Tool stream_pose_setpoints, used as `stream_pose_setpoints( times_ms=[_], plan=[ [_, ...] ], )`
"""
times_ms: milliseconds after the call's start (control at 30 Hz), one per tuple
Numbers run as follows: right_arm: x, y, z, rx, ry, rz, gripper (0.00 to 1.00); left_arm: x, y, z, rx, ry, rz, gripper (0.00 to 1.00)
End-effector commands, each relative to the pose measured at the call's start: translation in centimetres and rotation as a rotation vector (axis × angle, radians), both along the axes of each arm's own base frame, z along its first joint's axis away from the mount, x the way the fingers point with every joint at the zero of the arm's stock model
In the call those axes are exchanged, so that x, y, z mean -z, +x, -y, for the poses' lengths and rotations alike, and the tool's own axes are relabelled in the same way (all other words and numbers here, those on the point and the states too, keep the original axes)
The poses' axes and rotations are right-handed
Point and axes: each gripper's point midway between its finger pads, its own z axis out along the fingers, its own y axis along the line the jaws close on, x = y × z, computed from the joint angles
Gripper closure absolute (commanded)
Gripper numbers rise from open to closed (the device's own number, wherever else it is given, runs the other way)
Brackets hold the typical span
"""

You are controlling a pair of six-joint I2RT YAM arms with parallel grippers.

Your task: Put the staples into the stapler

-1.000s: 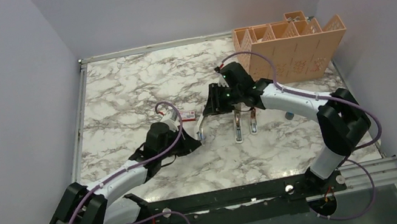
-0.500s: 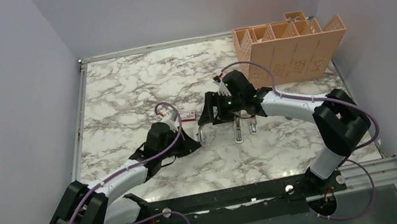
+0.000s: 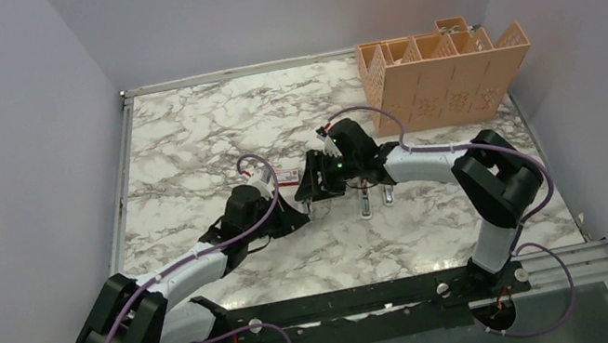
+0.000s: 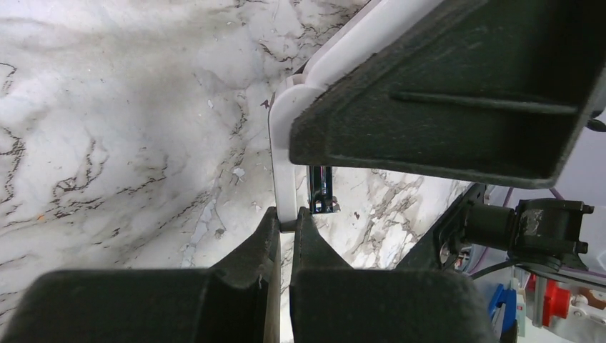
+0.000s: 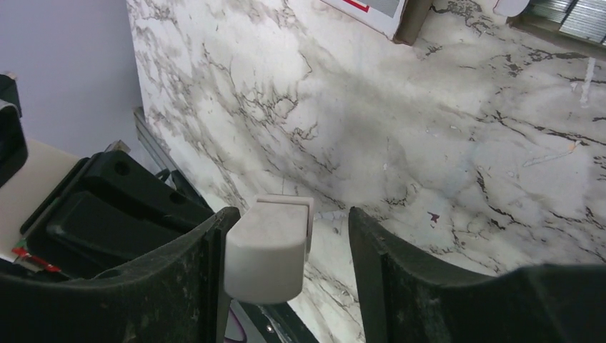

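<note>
Top view – stapler: the stapler [image 3: 365, 202] is held up off the marble table [image 3: 182, 146] by the left gripper, its chrome parts pointing toward the arm bases.
Top view – left gripper: the left gripper [image 3: 299, 216] is at the stapler's left end; from here I cannot tell how its jaws stand.
Top view – right gripper: the right gripper [image 3: 311, 191] is low over the same left end, just beside the left gripper.
Top view – box: a red-and-white box [image 3: 287, 175] lies just beyond the stapler's left end.
Top view – organiser: an orange organiser [image 3: 441, 86] stands well beyond the stapler to the right; what its compartments hold is too small to tell.

Left wrist – left gripper: the left gripper [image 4: 286, 223] is clamped on the stapler's thin white bar [image 4: 285, 179], a finger on each side.
Left wrist – chrome: a chrome piece [image 4: 321, 189] shows just behind that bar.
Left wrist – right gripper: a black finger of the right gripper is above the bar.

Right wrist – right gripper: the right gripper [image 5: 289, 218] has its jaws spread; the stapler's white end [image 5: 268, 246] sits between them, against one finger and clear of the other.
Right wrist – box: the box [image 5: 375, 8] lies beyond the stapler, its open end facing right.
Right wrist – staples: the staples [image 5: 577, 8], silvery strips, lie in a flat tray [image 5: 532, 21] near the box's open end, well apart from the stapler.
</note>
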Motion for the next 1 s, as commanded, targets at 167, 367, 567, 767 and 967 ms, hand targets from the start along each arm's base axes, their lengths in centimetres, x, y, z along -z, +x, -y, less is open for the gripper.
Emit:
stream_pose_setpoints(
  times_ms=[167,367,567,767,967],
  plan=[
    [-0.2,0.0,-1.2,0.013,0.037,-0.026,0.7,-1.8,1.4,0.3,-0.022,-0.02,0.074,0.92],
    [0.9,1.6,-0.5,0.038,-0.107,0.014,0.73,-1.9,2.9,-3.4,-0.175,0.168,0.104,0.49],
    [2.2,2.8,-0.9,0.03,-0.298,0.079,0.72,-5.3,4.6,-9.7,-0.434,0.377,0.185,0.3],
    [3.7,1.9,-2.9,-0.012,-0.469,0.126,0.71,-11.4,5.7,-14.4,-0.63,0.489,0.322,0.22],
    [5.2,1.1,-4.0,-0.03,-0.571,0.141,0.69,-16.6,5.9,-17.6,-0.765,0.557,0.413,0.1]
  ],
)
